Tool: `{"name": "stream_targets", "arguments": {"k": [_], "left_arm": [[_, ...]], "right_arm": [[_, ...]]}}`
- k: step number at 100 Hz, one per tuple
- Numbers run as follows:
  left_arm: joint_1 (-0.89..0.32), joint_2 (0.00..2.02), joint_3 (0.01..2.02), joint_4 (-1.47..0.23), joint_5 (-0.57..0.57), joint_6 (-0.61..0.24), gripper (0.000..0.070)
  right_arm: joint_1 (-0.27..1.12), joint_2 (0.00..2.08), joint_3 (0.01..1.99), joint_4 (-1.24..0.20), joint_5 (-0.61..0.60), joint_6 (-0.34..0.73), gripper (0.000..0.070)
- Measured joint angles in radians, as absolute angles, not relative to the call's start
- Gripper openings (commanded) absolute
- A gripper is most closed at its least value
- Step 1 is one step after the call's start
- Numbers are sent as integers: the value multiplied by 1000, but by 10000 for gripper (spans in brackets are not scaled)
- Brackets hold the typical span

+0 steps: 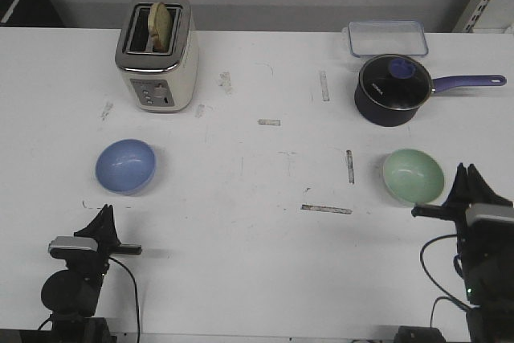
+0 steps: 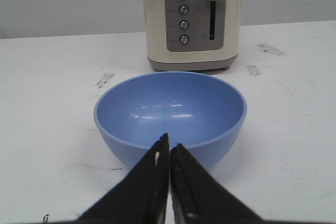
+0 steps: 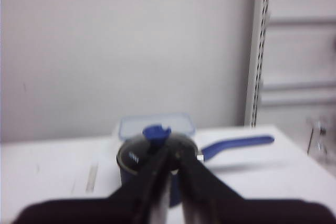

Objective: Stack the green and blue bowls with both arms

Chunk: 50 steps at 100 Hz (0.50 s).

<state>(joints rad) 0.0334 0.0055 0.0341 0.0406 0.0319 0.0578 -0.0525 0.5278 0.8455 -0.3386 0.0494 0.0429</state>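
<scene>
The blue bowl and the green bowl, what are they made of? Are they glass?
Probably not glass. The blue bowl is solid-coloured with soft shiny streaks inside, so it looks like glossy plastic or glazed ceramic. The green bowl has the same smooth, see-nothing-through look. Which of the two materials, the pictures cannot settle.

- The blue bowl (image 1: pixel 125 166) is a small, round, glossy periwinkle bowl. It sits upright and empty on the white table (image 1: pixel 265 263), mouth up, in front of the toaster (image 1: pixel 157 55) and slightly to its left, apart from it. In the left wrist view the same bowl (image 2: pixel 170 111) shows a smooth inside with soft highlights.
- The green bowl (image 1: pixel 413 176) is a pale mint bowl of the same size and shape, likewise upright and empty. It lies well to the right of the toaster and nearer the front edge, far apart from the blue bowl.
</scene>
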Motion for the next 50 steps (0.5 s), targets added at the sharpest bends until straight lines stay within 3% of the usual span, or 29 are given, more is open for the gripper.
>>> {"name": "stream_targets", "arguments": {"k": [6, 18, 28, 50], "left_arm": [[33, 6, 34, 41, 32, 58, 1], [33, 5, 34, 41, 32, 58, 1], [33, 6, 34, 41, 32, 58, 1], [33, 6, 34, 41, 32, 58, 1]], "right_arm": [[-52, 621, 941, -411, 48, 43, 347], [-52, 787, 1086, -566, 29, 43, 358], [-64, 907, 1142, -664, 25, 41, 456], [-157, 1111, 1140, -790, 24, -30, 460]]}}
